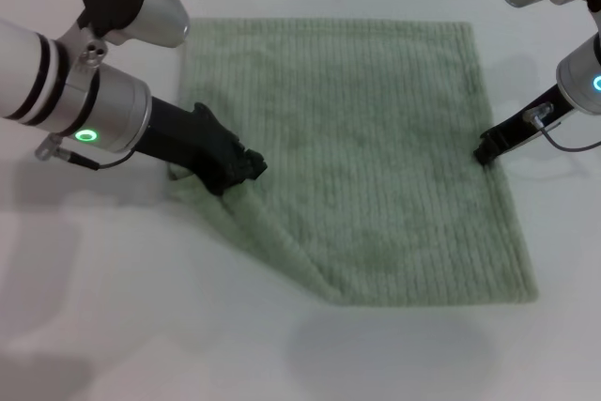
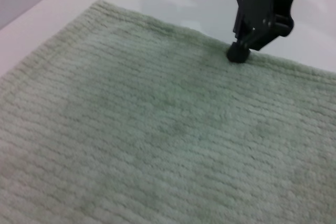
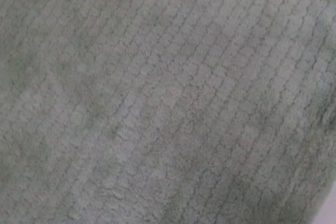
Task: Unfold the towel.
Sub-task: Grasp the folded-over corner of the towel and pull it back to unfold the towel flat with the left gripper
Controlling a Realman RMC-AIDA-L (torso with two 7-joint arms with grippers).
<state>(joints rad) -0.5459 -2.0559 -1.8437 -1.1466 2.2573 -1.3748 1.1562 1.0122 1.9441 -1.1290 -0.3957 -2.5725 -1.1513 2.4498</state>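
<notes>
While the pale sage-green ribbed terry towel [image 1: 366,147] lies mostly spread on the white table [image 1: 113,326], its near-left corner is folded under into a diagonal crease, just beneath and toward me from the left end effector [image 1: 246,168]. That left end effector is at the cloth at the start of the crease; whether it is clamped on the fabric or merely resting, I cannot tell. The right end effector [image 1: 485,150] sits on the towel's opposite edge, its tip touching the hem in the left wrist view [image 2: 239,53]; its state is likewise impossible to judge. To finish well, I reckon the left one should have the cloth firmly gripped and draw it outward and away from the right one, low over the table, while the right pins its edge so the whole cloth does not slide.
</notes>
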